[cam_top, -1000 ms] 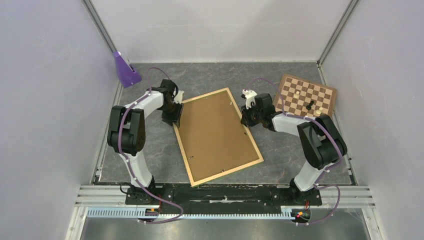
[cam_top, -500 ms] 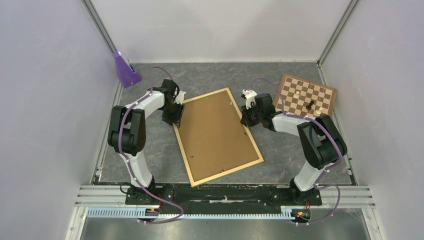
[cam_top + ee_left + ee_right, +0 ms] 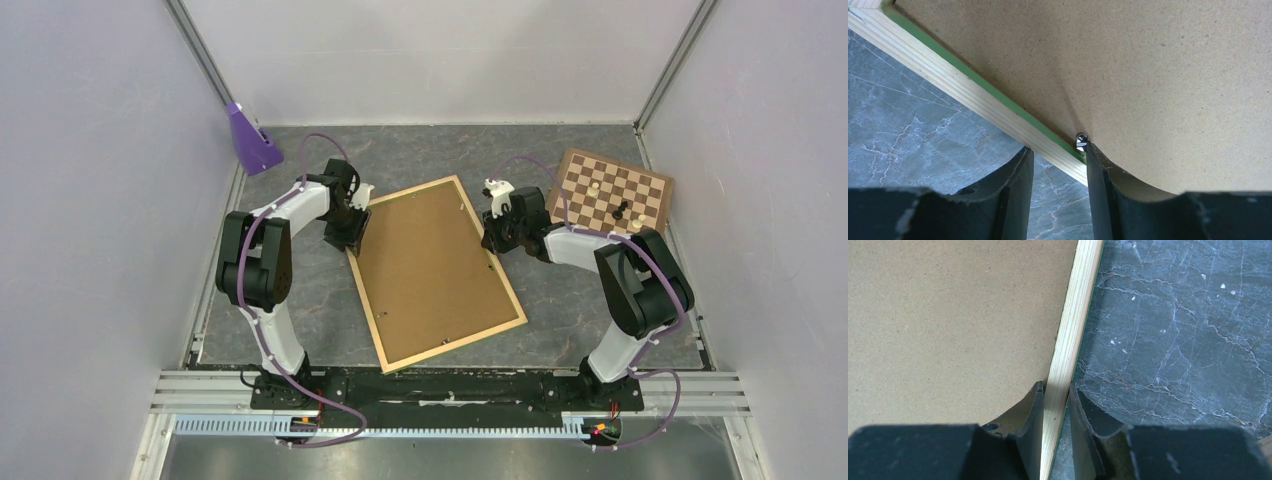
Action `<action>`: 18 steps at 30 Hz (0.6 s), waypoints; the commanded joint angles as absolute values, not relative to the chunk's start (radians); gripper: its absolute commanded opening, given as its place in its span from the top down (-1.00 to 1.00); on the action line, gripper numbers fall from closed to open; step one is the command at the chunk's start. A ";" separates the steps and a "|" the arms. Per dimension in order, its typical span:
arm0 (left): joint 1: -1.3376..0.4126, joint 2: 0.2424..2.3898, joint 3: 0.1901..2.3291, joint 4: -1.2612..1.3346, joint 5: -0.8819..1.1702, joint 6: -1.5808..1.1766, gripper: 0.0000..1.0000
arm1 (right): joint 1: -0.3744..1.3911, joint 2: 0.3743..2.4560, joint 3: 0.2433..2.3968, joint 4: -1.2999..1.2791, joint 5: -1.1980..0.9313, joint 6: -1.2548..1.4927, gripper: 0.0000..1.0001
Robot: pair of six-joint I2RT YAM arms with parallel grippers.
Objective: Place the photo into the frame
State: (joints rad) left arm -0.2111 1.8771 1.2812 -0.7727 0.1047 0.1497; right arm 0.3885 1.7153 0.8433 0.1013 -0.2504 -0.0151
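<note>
Frame (image 3: 452, 342) face-down at table (image 3: 570, 300) centre, hardboard backing (image 3: 430, 265) in, photo unseen.
Right fingers (image 3: 1030, 410) clamp its 2 o'clock rail; left fingers (image 3: 1015, 185) stand apart astride the 10 o'clock rail. Likely light, stiff, thin-railed: grip rails, not the panel.

1 frame (image 3: 1068, 340) in the middle; 1 brown hardboard panel (image 3: 435, 270) inside it; 1 chessboard (image 3: 648, 190) far right, carrying 3 chess pieces (image 3: 621, 209), seemingly 2 pale and 1 dark, too small to be sure; 1 purple object (image 3: 250, 140) far left; 2 arms, left arm (image 3: 262, 265) and right arm (image 3: 640, 280); 2 grippers, left gripper (image 3: 1058, 150) and right gripper (image 3: 1055, 390), each with 2 fingers (image 3: 1015, 190).
</note>
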 commanded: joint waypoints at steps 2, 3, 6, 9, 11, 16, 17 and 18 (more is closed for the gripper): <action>-0.225 1.880 1.281 -0.778 0.100 0.205 0.24 | 0.395 1.752 0.845 0.081 -0.255 -0.031 0.52; -0.226 1.882 1.281 -0.775 0.101 0.206 0.29 | 0.394 1.752 0.845 0.081 -0.254 -0.031 0.52; -0.228 1.885 1.282 -0.768 0.109 0.222 0.47 | 0.394 1.755 0.847 0.081 -0.256 -0.031 0.52; -0.238 1.882 1.281 -0.763 0.110 0.249 0.59 | 0.394 1.759 0.847 0.081 -0.256 -0.031 0.52; -0.246 1.879 1.277 -0.754 0.103 0.268 0.67 | 0.394 1.758 0.848 0.081 -0.255 -0.032 0.52; -0.265 1.876 1.266 -0.739 0.071 0.318 0.84 | 0.393 1.756 0.848 0.081 -0.248 -0.037 0.52; -0.268 1.876 1.266 -0.738 0.067 0.323 0.87 | 0.393 1.756 0.847 0.080 -0.247 -0.038 0.52; -0.271 1.876 1.265 -0.736 0.058 0.326 0.89 | 0.391 1.756 0.847 0.081 -0.247 -0.038 0.53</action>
State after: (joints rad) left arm -0.2344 1.8763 1.2812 -0.7753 0.0742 0.1967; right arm 0.3885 1.7153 0.8433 0.1009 -0.2501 -0.0154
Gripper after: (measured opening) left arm 0.452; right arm 0.240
